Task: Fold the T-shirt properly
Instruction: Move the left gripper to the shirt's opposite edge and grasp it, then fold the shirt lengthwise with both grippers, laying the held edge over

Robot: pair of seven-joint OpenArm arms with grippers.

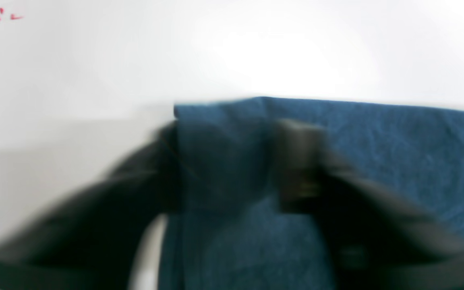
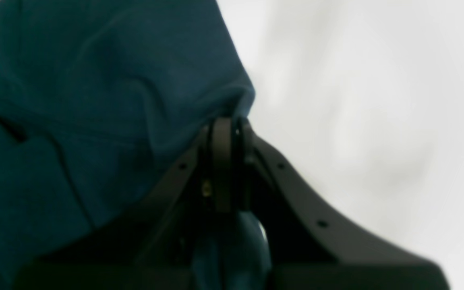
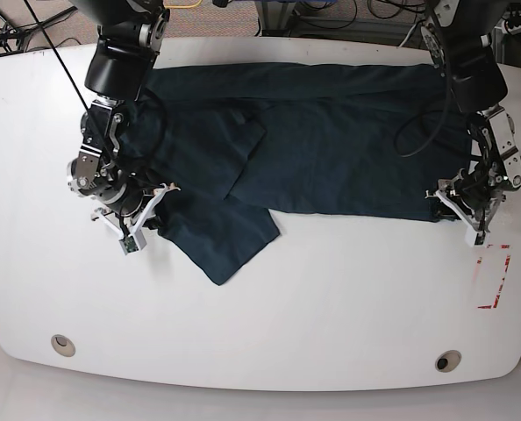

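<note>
1. Shirt (image 3: 331, 149) lies spread on the white surface (image 3: 331, 307), its long axis running side to side across the far half, with one flap hanging toward the near edge at the right arm's end.
2. Right fingers (image 2: 228, 129) are closed, pinching the cloth edge at that end.
3. Left fingers (image 1: 236, 161) straddle the near corner of the opposite end, cloth between them; blur hides whether they have clamped it.
4. Each arm sits at its own end, so a fold would likely carry the near edge away toward the far one.
</note>
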